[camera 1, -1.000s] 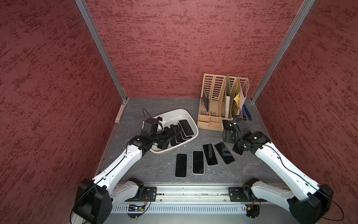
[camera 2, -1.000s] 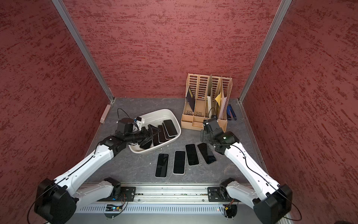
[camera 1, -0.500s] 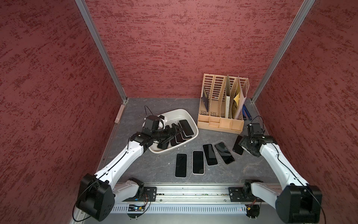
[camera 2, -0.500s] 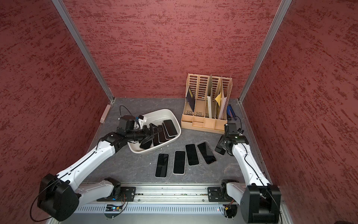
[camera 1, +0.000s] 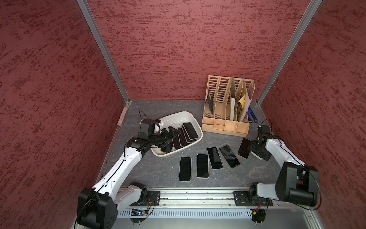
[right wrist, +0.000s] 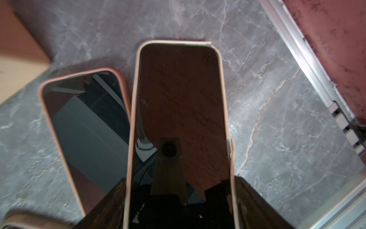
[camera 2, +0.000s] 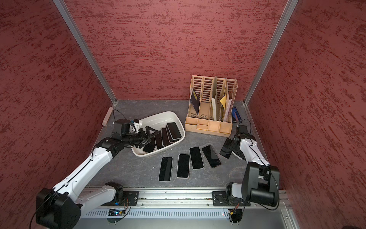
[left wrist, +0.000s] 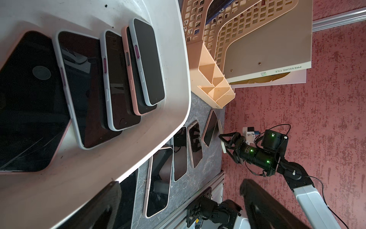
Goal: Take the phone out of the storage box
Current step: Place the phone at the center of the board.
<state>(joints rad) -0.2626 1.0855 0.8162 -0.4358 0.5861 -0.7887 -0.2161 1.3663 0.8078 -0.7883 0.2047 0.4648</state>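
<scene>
So the storage box (camera 1: 179,116) is a shallow white plastic tub with rounded corners and a rolled rim, sitting left of centre on the table (camera 1: 158,174), which has a dark grey marble-look top. Inside it, five or so stacked phones (camera 1: 190,130) lean on each other like tipped dominoes, glossy black glass in matte pink and pale cases. The left gripper (camera 1: 172,137) hangs over the tub's near-left end with its jaws spread wide and nothing between them, and it covers most of the nearest phone in both top views. Over on the right, the right gripper (right wrist: 180,198) is clamped on the long edges of the held phone (right wrist: 180,99), a black slab in a soft pinkish case, out of the box and just right of four phones (camera 1: 202,165) fanned flat on the table. That wrist shot is blurry, the phone's lower end is buried between the fingers, and I can't tell if its far end touches the table. A beige slotted file organizer (camera 1: 225,108) stands at the far side, right of centre.
</scene>
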